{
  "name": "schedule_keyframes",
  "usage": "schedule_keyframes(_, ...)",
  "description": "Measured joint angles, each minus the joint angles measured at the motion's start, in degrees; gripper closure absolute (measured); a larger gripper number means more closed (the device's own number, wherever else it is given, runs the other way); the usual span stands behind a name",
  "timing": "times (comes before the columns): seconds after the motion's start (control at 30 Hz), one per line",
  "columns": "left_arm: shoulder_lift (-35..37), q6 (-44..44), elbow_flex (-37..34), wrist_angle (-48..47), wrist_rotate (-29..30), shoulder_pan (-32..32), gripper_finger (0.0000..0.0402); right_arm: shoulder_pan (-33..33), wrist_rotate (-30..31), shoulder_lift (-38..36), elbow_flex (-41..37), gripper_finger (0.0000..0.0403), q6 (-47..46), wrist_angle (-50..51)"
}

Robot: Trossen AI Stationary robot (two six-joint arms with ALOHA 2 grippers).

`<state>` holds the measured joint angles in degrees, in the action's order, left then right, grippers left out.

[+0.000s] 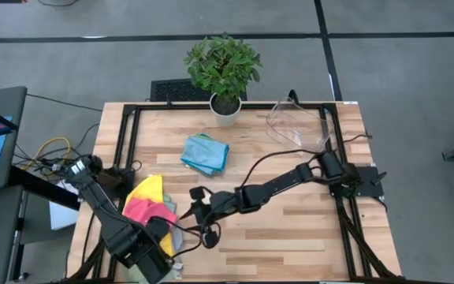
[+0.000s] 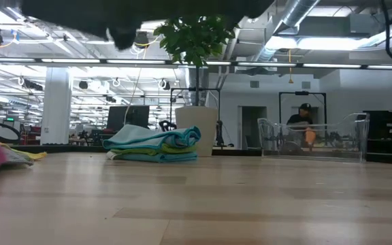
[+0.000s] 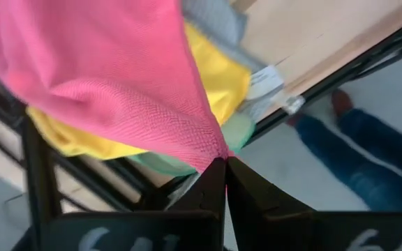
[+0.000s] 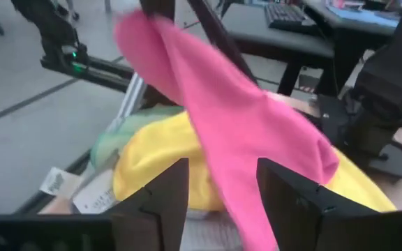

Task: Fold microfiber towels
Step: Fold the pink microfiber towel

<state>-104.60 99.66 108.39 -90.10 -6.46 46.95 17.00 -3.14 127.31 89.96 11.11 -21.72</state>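
Pinching pink towel (image 3: 117, 84) in L gripper (image 3: 225, 167), R gripper (image 4: 222, 185) open beside

A large open-plan robotics lab or industrial workspace is showing behind a wooden table (image 1: 290, 229). Beyond the table, exposed ceiling ducts (image 2: 298, 17) and strip lights are running overhead, white columns are standing among desks with monitors (image 2: 129, 116), and a seated person (image 2: 301, 122) is working. Grey concrete floor is surrounding the table.

No text, label or number reads clearly; white marks on the left wrist's fingers (image 3: 208, 209) stay illegible
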Motion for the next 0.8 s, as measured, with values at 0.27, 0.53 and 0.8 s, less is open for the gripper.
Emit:
schedule_keyframes(0.27, 0.0, 0.1, 5.7, 0.1, 2.8, -1.3, 0.0401, -0.4, 0.0, 3.4, 2.4, 0.0156, -0.1, 1.4)
schedule_keyframes(0.53, 0.0, 1.3, 7.1, 0.1, 4.8, -2.0, 0.0401, -0.3, 0.0, 3.4, 2.5, 0.0148, -0.1, 2.5)
schedule_keyframes(0.8, 0.0, -1.9, 7.1, 0.1, 5.0, -4.1, 0.0401, 1.6, 0.0, 5.6, 2.3, 0.0147, -5.6, 4.2)
